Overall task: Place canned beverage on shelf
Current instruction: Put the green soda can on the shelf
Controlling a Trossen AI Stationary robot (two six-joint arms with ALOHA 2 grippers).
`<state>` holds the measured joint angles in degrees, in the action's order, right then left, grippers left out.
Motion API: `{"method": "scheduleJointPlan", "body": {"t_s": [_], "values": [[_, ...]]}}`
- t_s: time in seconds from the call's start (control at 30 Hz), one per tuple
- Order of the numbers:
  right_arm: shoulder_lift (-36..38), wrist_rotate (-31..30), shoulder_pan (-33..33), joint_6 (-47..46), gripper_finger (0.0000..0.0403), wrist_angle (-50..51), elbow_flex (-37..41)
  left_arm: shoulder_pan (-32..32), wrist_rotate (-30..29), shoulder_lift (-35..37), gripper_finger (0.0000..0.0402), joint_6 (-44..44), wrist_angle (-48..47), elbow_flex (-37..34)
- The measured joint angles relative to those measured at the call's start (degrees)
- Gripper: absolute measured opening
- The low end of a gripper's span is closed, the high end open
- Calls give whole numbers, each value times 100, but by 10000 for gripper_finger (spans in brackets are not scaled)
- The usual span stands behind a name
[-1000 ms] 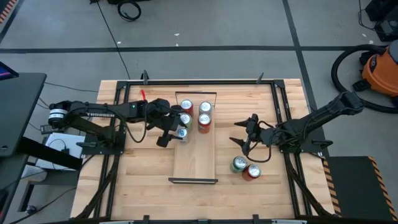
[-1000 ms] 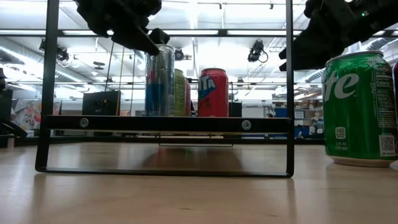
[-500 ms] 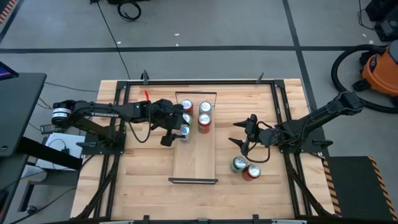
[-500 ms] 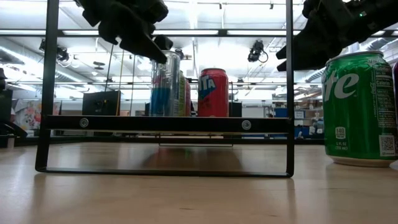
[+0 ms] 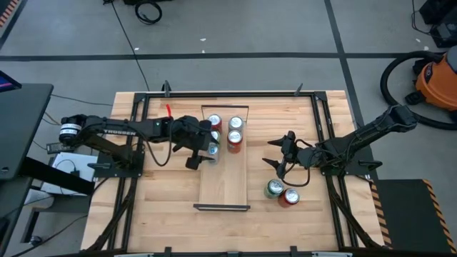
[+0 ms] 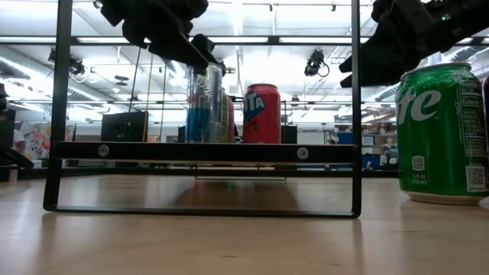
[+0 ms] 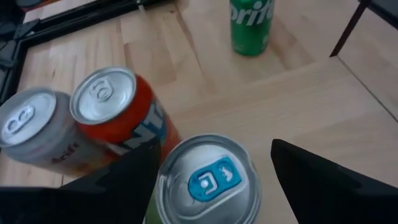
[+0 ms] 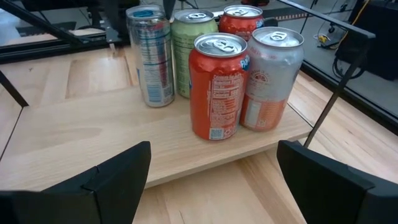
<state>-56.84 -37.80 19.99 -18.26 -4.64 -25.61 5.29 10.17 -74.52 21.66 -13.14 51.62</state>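
High view looks straight down on the whole table point(image 5: 164, 207); low view sits at tabletop height, facing the shelf's point(image 6: 202, 151) short end. Left wrist view hangs close above the cans point(image 7: 208, 180); right wrist view faces them from beside the shelf

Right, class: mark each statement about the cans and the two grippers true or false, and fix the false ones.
1. Five cans stand on the shelf. True.
2. The Sprite can is on the shelf. False: it stands on the slatted tabletop, next to a red can.
3. The right gripper holds a can. False: it is open and empty, between the shelf and the two loose cans.
4. The left gripper is at the slim can with the blue tab, which is on the shelf. True.
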Motion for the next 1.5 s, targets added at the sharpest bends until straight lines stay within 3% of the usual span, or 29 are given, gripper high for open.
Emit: {"method": "scheduleJointPlan", "body": {"t_s": [0.43,0.67,0.97,1.13,1.33,1.5], "values": [[0,18,0,-3,359,28,0,-66,-102,157,315,-197,-145,472],[-22,849,39,-169,356,823,-655,-405,-162,72,315,-836,-43,535],[-709,1764,278,-299,348,2432,-1705,-1096,-1423,66,315,-1040,369,535],[-1201,1967,613,-543,348,3133,-2257,-1314,-1958,66,315,-1067,429,535],[-1651,1968,955,-964,353,4024,-2641,-1394,-2211,66,315,-1341,449,535],[-1893,2093,1003,-1187,376,4179,-2702,-1389,-2232,66,315,-1358,445,533]]}}
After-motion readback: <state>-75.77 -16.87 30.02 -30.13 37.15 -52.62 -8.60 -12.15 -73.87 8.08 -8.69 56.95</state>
